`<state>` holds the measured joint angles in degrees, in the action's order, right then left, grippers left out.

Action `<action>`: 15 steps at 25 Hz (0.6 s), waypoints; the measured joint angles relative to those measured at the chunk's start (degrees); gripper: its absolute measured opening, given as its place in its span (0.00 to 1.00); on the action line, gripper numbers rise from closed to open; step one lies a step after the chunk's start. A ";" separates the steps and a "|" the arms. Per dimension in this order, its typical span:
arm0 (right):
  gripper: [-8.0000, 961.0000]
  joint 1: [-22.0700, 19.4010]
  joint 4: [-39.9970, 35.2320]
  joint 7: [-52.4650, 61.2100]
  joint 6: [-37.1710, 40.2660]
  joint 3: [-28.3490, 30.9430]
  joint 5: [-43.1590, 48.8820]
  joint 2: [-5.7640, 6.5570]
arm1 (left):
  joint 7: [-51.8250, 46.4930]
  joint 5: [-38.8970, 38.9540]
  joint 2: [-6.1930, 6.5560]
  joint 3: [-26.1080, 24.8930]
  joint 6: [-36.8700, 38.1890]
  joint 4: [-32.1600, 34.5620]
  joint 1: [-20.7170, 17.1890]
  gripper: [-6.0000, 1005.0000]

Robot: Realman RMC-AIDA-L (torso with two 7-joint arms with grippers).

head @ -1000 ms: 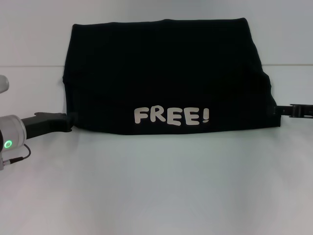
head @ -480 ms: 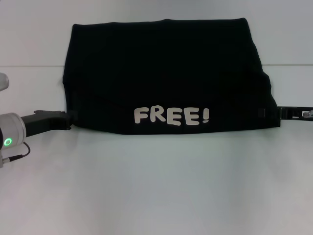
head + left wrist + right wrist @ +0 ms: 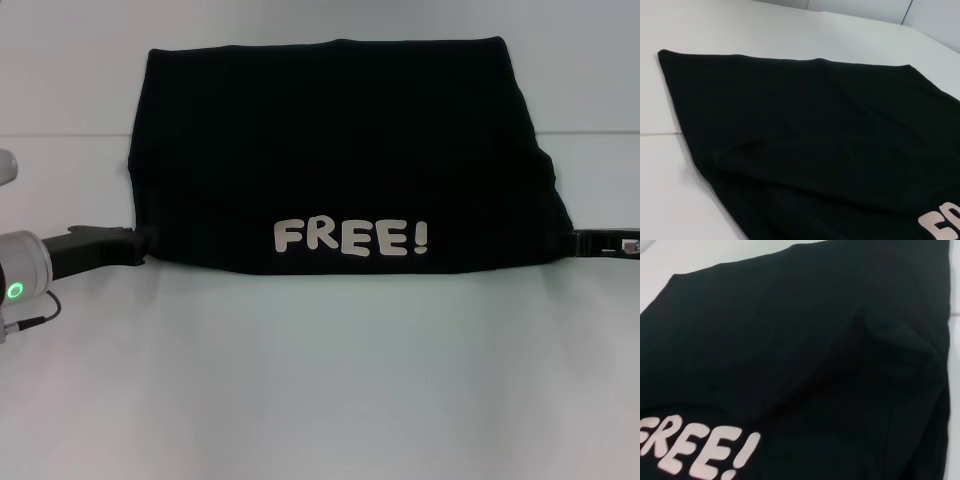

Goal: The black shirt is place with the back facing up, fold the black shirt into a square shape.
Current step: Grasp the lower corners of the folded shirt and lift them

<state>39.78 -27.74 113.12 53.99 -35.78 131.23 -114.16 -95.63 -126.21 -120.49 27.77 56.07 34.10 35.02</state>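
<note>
The large black soft-fabric shirt (image 3: 340, 160) lies folded on the white surface (image 3: 320, 380), cream lettering up. Left hand (image 3: 143, 244) and right hand (image 3: 580, 241) sit at its near corners; their grip, seemingly, I cannot tell.

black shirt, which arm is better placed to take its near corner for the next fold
Either, probably. The left gripper sits right at the black shirt's near left corner, apparently touching its edge. The right gripper is at the shirt's near right corner, mostly out of frame.

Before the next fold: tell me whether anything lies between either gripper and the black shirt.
Nothing visible does. The left gripper sits at the black shirt's near left corner and the right gripper at its near right corner, on the white table.
</note>
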 joint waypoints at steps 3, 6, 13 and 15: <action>0.15 -0.78 -0.45 -1.10 2.50 0.15 -0.92 0.32 | -0.99 0.00 -0.08 -0.14 1.48 0.62 -0.43 0.00; 0.05 -2.62 -2.07 -2.68 6.82 0.29 -2.60 0.63 | -4.04 0.00 -0.10 0.01 6.90 3.00 -1.71 0.00; 0.05 -9.82 -9.54 -4.03 17.24 0.58 -3.81 0.61 | -9.74 -1.44 0.06 -0.33 21.02 10.49 -6.44 0.00; 0.05 -11.99 -10.71 -6.09 20.65 1.71 -3.82 0.63 | -10.34 -1.47 0.15 -0.57 24.39 11.73 -7.86 0.00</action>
<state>27.79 -38.45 107.03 74.64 -34.07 127.41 -113.53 -105.97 -127.68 -120.34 27.20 80.46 45.82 27.17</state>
